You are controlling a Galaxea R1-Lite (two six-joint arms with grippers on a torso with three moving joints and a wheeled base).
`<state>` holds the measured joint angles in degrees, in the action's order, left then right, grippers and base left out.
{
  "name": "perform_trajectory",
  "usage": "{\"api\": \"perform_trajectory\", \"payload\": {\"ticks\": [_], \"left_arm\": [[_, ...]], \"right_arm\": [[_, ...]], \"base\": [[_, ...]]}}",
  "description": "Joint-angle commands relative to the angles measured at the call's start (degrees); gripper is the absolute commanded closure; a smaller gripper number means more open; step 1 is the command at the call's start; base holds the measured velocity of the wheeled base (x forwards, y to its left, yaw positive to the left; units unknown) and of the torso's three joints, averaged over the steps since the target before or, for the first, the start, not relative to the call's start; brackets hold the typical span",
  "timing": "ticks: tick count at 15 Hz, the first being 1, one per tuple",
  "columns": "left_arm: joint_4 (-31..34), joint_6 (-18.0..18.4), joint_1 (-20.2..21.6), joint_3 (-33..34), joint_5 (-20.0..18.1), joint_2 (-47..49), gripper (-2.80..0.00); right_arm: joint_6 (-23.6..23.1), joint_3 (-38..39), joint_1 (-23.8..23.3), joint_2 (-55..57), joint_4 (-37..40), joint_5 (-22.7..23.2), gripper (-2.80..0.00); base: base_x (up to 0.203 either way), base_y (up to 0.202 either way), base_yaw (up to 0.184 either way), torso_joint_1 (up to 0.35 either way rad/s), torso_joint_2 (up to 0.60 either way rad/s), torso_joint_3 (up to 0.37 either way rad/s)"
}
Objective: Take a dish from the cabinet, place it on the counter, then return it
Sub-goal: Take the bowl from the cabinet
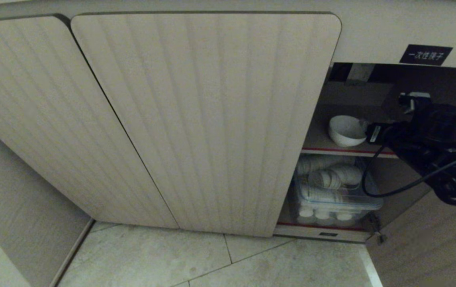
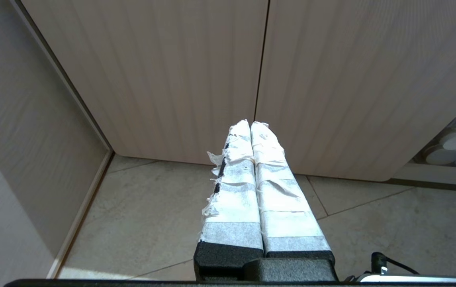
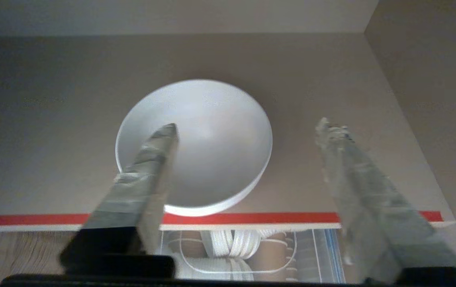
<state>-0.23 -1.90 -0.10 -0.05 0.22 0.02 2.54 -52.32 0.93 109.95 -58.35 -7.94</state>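
Note:
The dish [image 1: 346, 130], a small white bowl, sits on the cabinet's [image 1: 204, 119] upper shelf [image 1: 319, 150], close to its red front edge. My right gripper [image 1: 367, 133] reaches into the open compartment from the right. In the right wrist view the dish [image 3: 212, 147] lies under my right gripper [image 3: 247, 126], which is open. One finger [image 3: 152, 167] hangs over the bowl's hollow and the other [image 3: 351, 167] is outside its rim. Neither grips it. My left gripper [image 2: 251, 123] is shut and empty, parked low before the closed doors. The counter is out of view.
Below the shelf [image 3: 271, 218] a clear plastic bin [image 1: 331, 195] holds several ribbed white cups [image 3: 228, 247]. A black label [image 1: 425, 54] is fixed above the opening. The opened door [image 1: 431, 247] stands at the right. Tiled floor [image 1: 212, 259] lies in front.

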Motion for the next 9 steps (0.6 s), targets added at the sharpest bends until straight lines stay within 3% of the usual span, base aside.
{"api": "perform_trajectory", "payload": {"ticks": [1,9], "left_arm": [[0.0,0.0,0.0,0.0,0.0,0.0,0.0],[0.0,0.0,0.0,0.0,0.0,0.0,0.0]], "right_arm": [[0.1,-1.5,0.0,1.1,0.0,-0.1,-2.8],[0.1,-4.1,-0.6,2.8,0.1,-0.1,-2.8]], "base": [[0.0,0.0,0.0,0.0,0.0,0.0],[0.0,0.0,0.0,0.0,0.0,0.0]]}}
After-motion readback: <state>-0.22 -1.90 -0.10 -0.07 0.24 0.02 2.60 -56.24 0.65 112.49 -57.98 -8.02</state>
